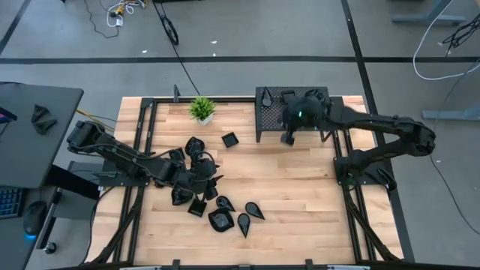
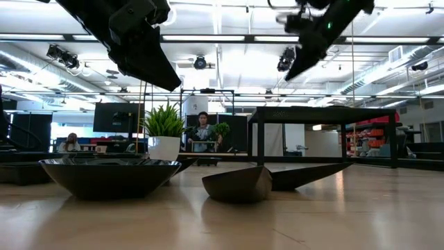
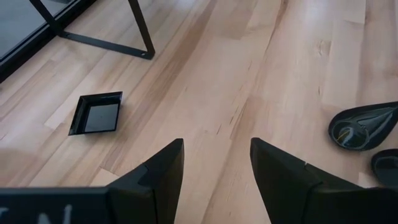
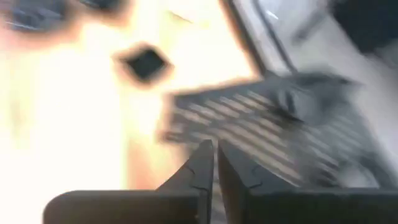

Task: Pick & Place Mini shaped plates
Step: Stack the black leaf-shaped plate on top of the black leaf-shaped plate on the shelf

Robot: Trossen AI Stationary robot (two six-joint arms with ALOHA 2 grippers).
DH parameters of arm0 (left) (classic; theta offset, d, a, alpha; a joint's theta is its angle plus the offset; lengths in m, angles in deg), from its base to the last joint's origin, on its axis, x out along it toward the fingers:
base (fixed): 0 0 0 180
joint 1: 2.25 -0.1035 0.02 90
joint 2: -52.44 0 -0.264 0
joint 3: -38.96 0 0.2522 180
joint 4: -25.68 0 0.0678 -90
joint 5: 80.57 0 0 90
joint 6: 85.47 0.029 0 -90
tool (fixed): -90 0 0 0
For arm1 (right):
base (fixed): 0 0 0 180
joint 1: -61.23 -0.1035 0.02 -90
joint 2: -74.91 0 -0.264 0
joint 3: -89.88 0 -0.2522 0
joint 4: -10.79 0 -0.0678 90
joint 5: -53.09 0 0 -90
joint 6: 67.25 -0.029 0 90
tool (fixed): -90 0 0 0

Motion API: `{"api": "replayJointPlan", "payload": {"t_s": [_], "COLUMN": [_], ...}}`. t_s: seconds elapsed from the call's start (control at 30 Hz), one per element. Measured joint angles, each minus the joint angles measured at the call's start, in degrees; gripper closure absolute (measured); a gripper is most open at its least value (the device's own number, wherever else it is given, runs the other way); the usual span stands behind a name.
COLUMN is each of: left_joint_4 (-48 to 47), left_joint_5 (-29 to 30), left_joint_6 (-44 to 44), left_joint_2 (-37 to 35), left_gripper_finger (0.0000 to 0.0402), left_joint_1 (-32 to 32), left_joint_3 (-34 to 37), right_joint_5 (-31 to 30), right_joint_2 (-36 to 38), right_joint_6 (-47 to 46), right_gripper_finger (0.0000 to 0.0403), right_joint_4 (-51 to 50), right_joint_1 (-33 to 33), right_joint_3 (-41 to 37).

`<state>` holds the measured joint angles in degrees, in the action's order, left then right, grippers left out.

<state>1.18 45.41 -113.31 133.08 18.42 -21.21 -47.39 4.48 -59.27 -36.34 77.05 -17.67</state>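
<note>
High view | left hand (image 1: 204, 178) wide, empty | right hand (image 1: 288, 139) pinched, empty

Your right wrist view is smeared: the rack (image 4: 273, 134) shows only as a streaky grid, and the dark square (image 4: 145, 63) beyond it could be a plate, but you can't confirm its shape. From above, the left gripper (image 1: 196, 178) sits over the cluster of mini shaped plates (image 1: 217, 206), so you can't count the ones under it or sort square from teardrop there. What sits on the rack top beneath the right gripper (image 1: 298, 114) is too dark to separate. In your left wrist view, two plates are cut by the picture's edge. Low down, both arms run off the top of the picture.
</note>
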Motion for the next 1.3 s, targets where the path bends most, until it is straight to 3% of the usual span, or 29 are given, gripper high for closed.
{"api": "replayJointPlan", "payload": {"t_s": [0.27,0.43,0.53,0.73,0.9,1.1,1.3], "left_joint_4": [-0.1,-2.9,-8.4,-28.9,-43.7,-40.8,-32.3], "left_joint_5": [-1.3,-11.7,-16.3,-18.0,-21.1,-20.3,-10.8], "left_joint_6": [0.8,7.6,7.4,-1.7,-17.3,-29.5,-34.0], "left_joint_2": [0.0,-0.2,-0.4,-0.5,-0.5,-0.5,-0.5], "left_gripper_finger": [0.0209,0.0209,0.0209,0.0209,0.0209,0.0209,0.0210], "left_joint_1": [0.4,3.3,5.7,12.8,20.4,30.1,33.3], "left_joint_3": [0.0,-0.3,-2.6,-10.7,-12.3,-4.8,2.7], "right_joint_5": [-1.0,-5.1,-7.9,-13.3,-15.1,-18.4,-19.1], "right_joint_2": [-3.9,-8.3,-11.6,-18.2,-21.5,-22.2,-22.2], "right_joint_6": [-7.2,-12.3,-14.3,-18.6,-18.6,-15.9,-15.7], "right_gripper_finger": [0.0385,0.0385,0.0385,0.0377,0.0351,0.0313,0.0294], "right_joint_4": [10.0,19.8,24.9,29.2,31.2,34.8,36.2], "right_joint_1": [-23.0,-33.0,-37.1,-40.1,-39.9,-39.7,-39.0], "right_joint_3": [0.0,0.0,0.0,0.0,0.0,0.0,0.0]}}
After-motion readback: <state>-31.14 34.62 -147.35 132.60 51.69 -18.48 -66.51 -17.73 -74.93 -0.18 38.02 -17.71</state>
